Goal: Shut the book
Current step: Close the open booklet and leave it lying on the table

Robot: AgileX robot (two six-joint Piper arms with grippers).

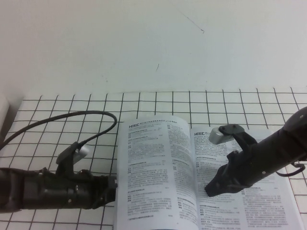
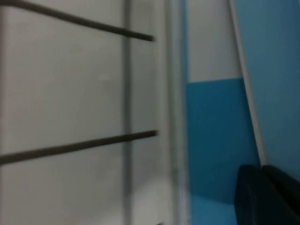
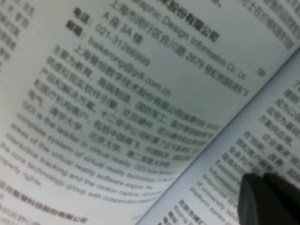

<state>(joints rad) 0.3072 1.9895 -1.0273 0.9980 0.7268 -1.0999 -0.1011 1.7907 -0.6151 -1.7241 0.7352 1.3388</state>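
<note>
An open book (image 1: 158,167) lies flat on the gridded table (image 1: 48,108), its printed pages facing up. My left gripper (image 1: 114,185) lies low at the book's left edge. In the left wrist view its dark fingers (image 2: 265,199) look pressed together on the edge of the blue cover (image 2: 215,131), which is slightly raised off the table. My right gripper (image 1: 212,190) rests over the right page near the gutter. Seen from the right wrist, its fingertips (image 3: 267,199) are together and touch or hover just above the text (image 3: 117,93). My left gripper holds the left edge of the cover.
A black cable (image 1: 72,116) loops over the table behind the left arm. Something pale sits at the far left edge (image 1: 3,115). A white wall stands behind the table.
</note>
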